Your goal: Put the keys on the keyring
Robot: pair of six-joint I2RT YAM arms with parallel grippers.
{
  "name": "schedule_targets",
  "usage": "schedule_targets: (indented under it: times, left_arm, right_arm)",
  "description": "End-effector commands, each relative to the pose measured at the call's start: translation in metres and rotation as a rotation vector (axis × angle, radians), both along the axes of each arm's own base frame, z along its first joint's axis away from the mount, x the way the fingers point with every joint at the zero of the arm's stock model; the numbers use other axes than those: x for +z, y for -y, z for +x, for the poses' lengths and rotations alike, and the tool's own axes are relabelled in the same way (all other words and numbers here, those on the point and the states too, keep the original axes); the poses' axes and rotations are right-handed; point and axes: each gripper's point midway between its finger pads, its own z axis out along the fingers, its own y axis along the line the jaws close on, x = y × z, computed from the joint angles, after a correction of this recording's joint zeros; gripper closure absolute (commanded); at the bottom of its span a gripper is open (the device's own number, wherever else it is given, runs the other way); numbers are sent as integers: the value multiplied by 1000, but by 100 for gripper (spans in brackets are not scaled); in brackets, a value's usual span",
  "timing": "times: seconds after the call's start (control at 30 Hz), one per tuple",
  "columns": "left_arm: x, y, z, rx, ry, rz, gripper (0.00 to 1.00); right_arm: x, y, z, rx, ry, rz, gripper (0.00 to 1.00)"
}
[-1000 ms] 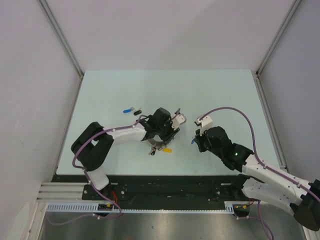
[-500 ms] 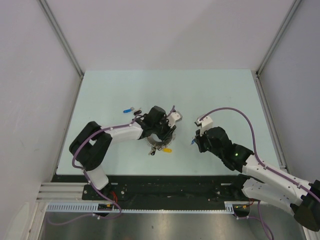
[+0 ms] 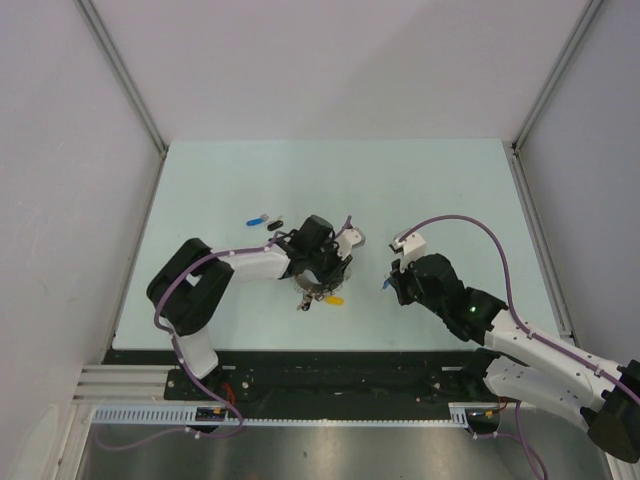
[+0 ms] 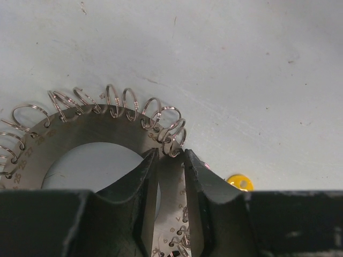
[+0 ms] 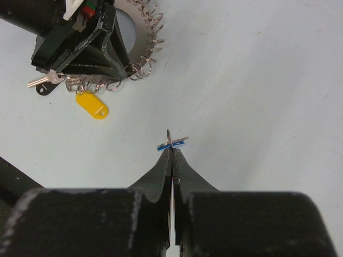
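Your left end effector (image 4: 170, 160): jaws straddle the band of the keyring (image 4: 86, 131), which lies flat on the surface (image 4: 241, 64); you cannot tell if it grips. Your right end effector (image 5: 171, 152): clenched on blue key (image 5: 172, 144), apart from ring.

Left arm (image 3: 245, 266), right arm (image 3: 545, 350): white shells, black joints, purple cables (image 3: 478, 222), black fingers (image 4: 131, 187).

Tiny engraved numbers ring the keyring (image 4: 69, 134), too faint to read with certainty.
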Motion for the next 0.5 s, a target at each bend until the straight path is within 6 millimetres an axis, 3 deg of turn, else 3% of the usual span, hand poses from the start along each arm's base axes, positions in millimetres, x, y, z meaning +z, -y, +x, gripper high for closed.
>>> schedule_targets:
  times: [0.0,0.47]
  left_arm:
    - [13,14,7,-36,28,-61,70]
    - [10,14,1,-57,12,-68,79]
  right_arm:
    - [10,-6,3,-3,27,47,100]
    - [9,-7,3,1,25,44,100]
